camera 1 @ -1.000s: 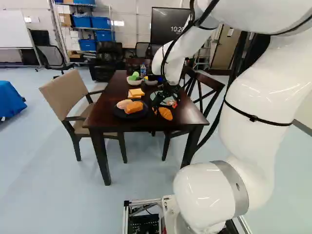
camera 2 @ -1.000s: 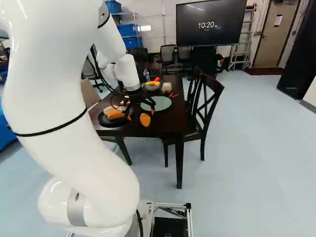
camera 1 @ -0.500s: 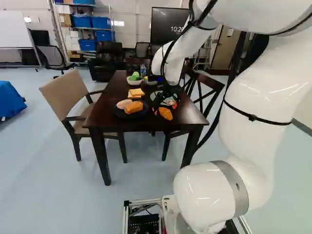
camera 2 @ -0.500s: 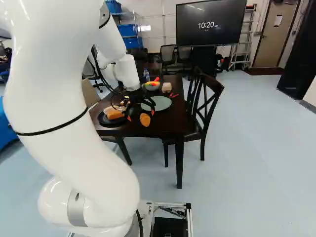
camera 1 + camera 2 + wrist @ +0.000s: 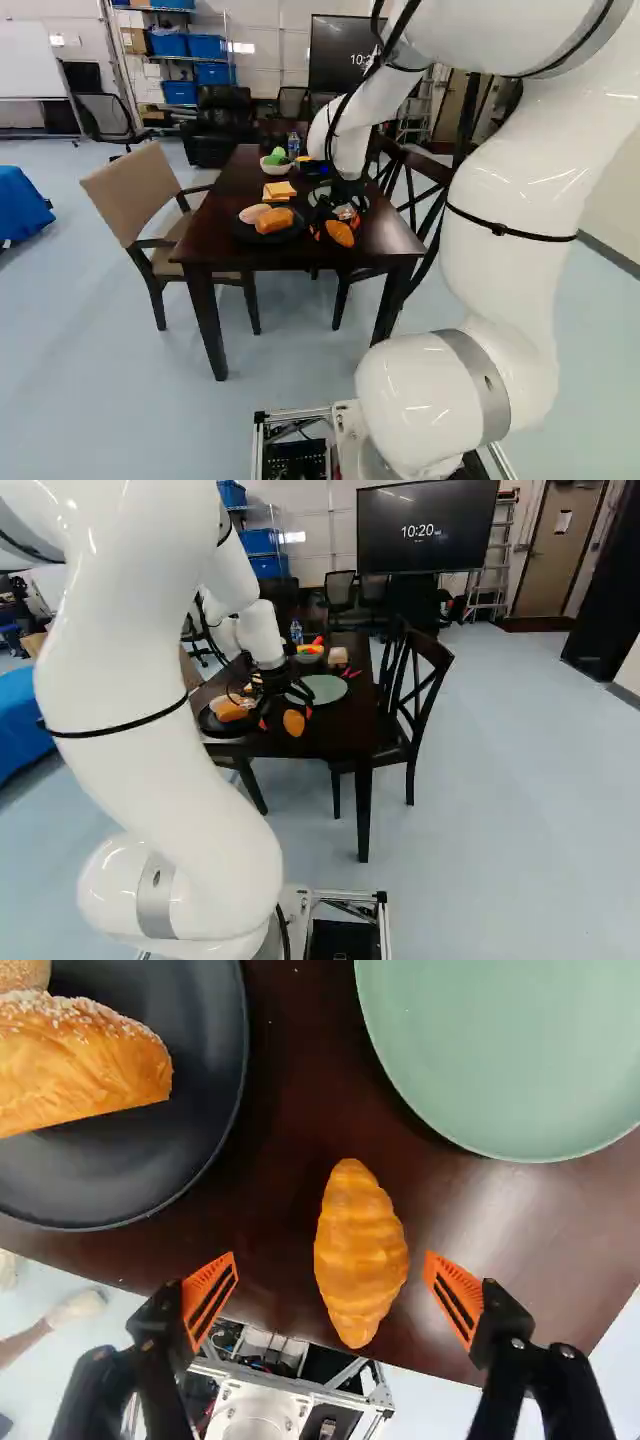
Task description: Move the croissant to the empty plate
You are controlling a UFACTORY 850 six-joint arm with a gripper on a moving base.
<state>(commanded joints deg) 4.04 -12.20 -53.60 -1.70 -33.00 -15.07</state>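
the gripper [image 5: 333, 1295] is wide, 1 finger [image 5: 208, 1298] each side of the croissant [image 5: 360, 1255] on the table [image 5: 285, 1140], long axis crosswise to their closing line, the finger toward the green plate [image 5: 510, 1050] nearer, so lowering, then closing, should suit.

Free strips of table [image 5: 280, 1090] lie on both sides of the croissant [image 5: 361, 1253], between it and the open fingers [image 5: 212, 1298] of the gripper [image 5: 285, 718]. Ahead, a lane of wood runs between the dark plate [image 5: 120, 1165] and the green plate [image 5: 510, 1050]. The bread [image 5: 85, 1065] stands up as an obstacle on the dark side. In the right base view, a bowl [image 5: 308, 655] sits beyond the green plate and a chair [image 5: 430, 646] rises beside the table
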